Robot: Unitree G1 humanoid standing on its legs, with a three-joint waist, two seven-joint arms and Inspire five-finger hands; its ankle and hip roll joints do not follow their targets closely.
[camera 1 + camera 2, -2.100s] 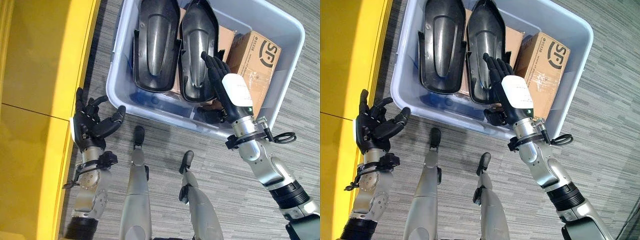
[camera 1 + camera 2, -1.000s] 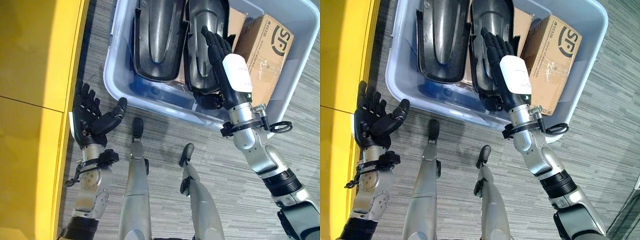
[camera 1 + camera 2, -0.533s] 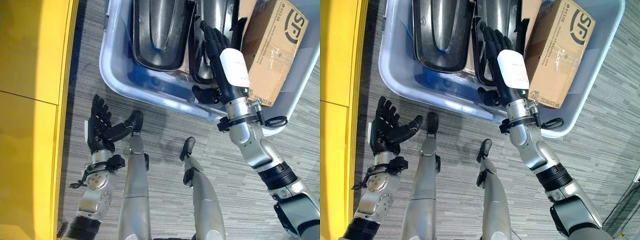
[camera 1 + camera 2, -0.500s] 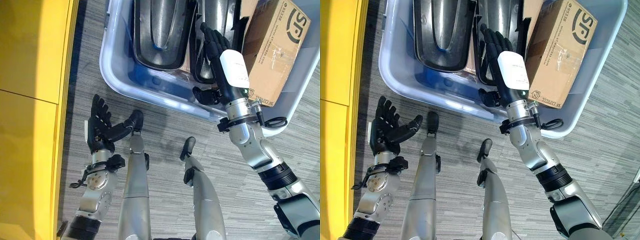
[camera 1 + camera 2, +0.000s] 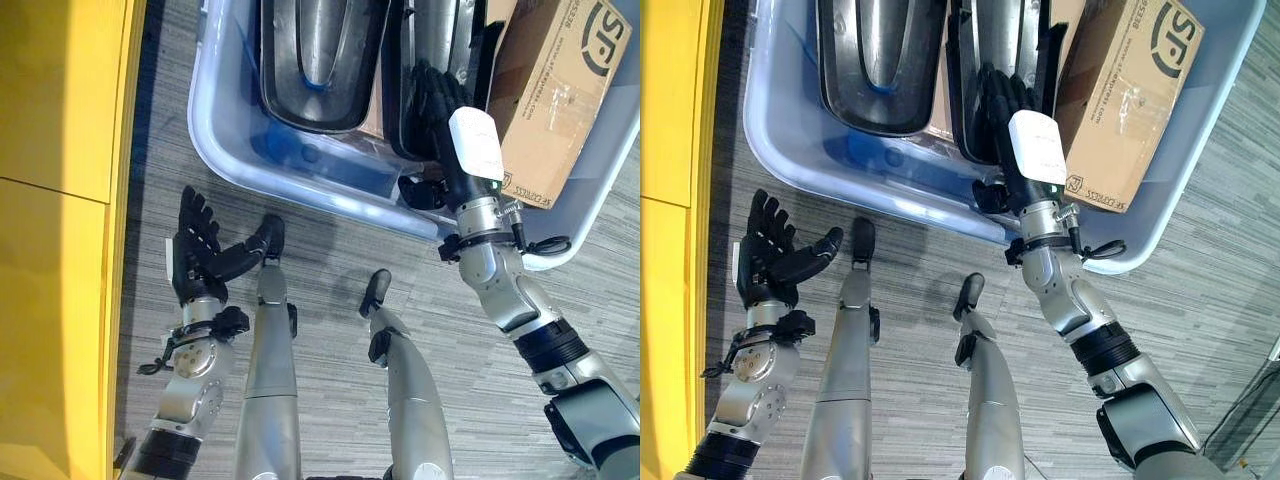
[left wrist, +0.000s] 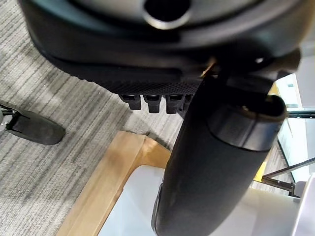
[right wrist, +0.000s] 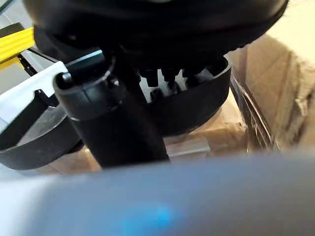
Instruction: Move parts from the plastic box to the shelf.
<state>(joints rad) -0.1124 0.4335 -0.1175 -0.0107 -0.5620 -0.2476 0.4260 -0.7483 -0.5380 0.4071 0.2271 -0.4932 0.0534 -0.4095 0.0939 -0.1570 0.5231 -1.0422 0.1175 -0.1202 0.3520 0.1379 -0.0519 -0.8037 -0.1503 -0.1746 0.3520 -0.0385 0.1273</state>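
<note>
Right hand (image 5: 1035,150) now deeper in plastic box (image 5: 770,150), fingers straight against black part (image 5: 990,60); I judge grasp imminent. Left hand (image 5: 195,262) idle, fingers apart.

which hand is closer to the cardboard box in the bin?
Right. The right hand is inside the plastic box, beside the cardboard box, against a black part. The left hand is open over the floor, outside it.
</note>
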